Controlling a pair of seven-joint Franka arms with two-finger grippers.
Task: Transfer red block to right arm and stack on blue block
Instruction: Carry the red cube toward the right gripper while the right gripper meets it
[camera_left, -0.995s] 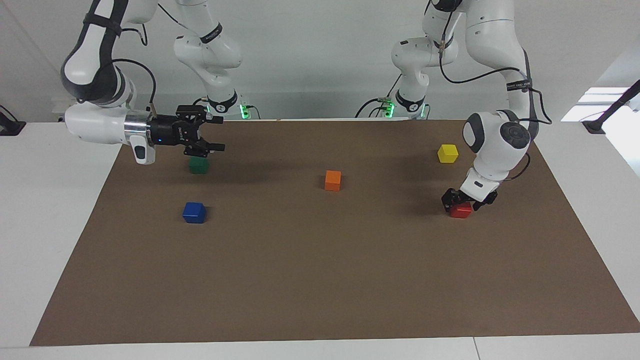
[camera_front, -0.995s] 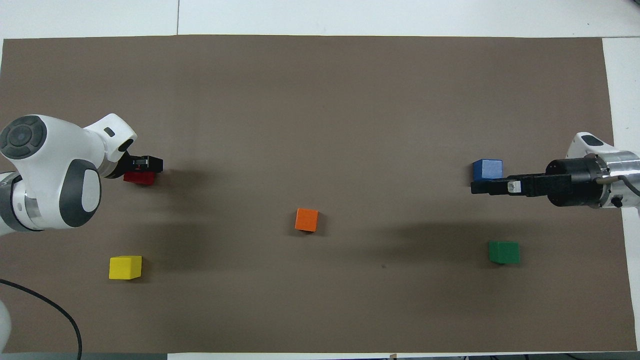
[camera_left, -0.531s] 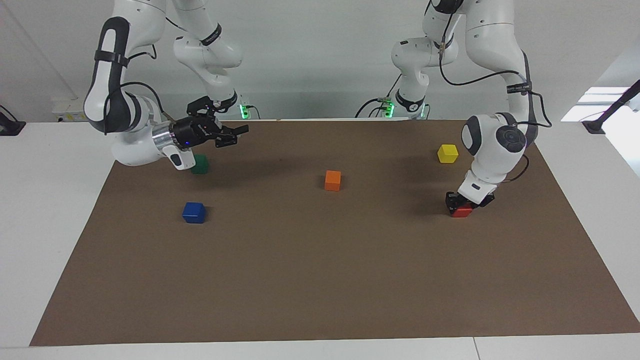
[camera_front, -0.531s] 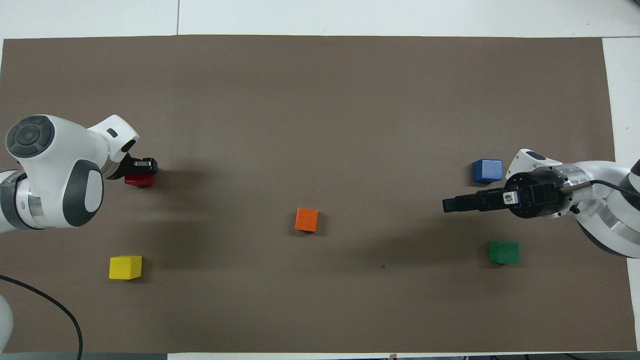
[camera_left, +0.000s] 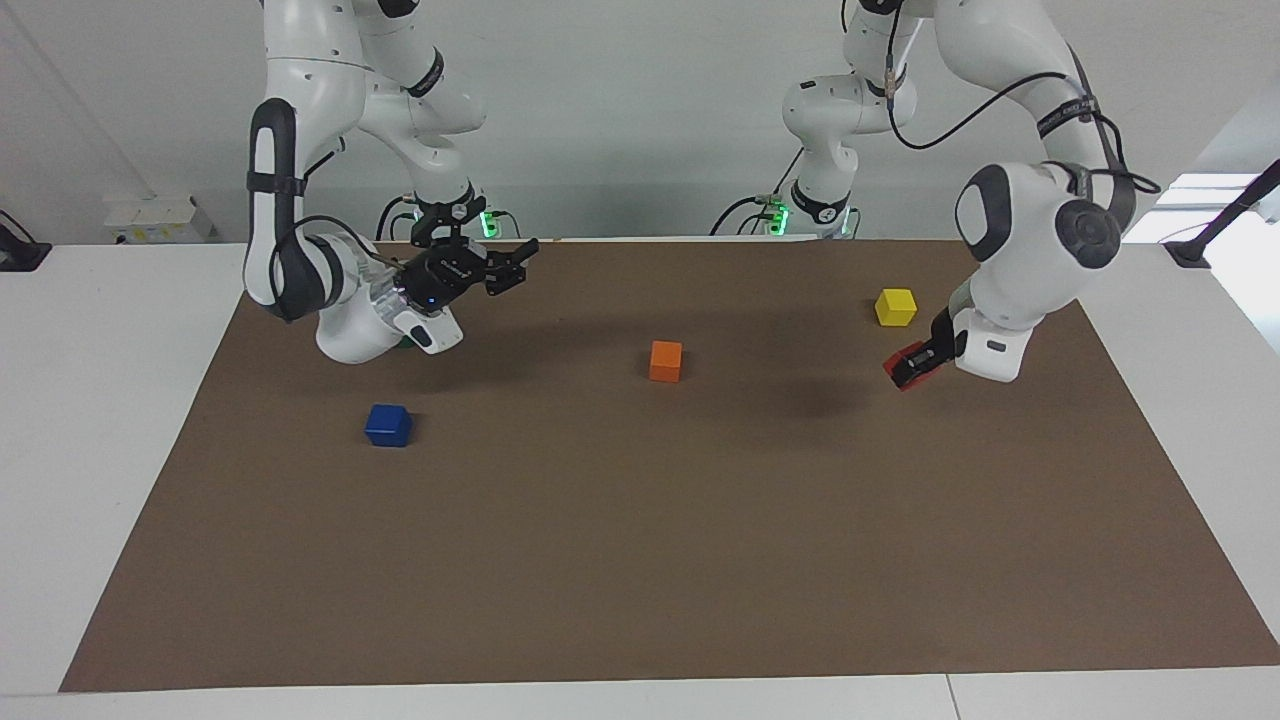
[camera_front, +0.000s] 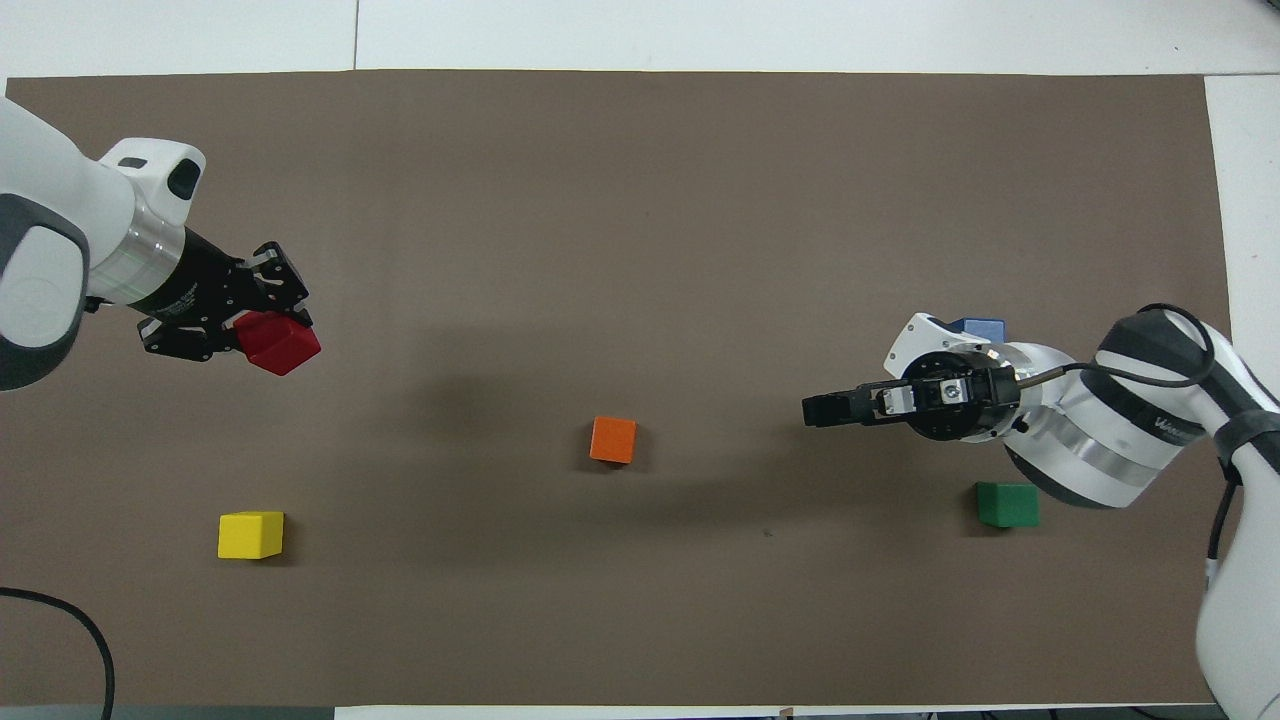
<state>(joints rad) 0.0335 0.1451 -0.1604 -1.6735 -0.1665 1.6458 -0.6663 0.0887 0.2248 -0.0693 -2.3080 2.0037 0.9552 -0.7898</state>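
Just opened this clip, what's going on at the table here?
The left gripper holds the red block lifted off the brown mat, at the left arm's end of the table. The right gripper hangs in the air, fingers open and empty, pointing toward the middle of the table. The blue block sits on the mat at the right arm's end with nothing on it. The orange block, yellow block and green block lie untouched.
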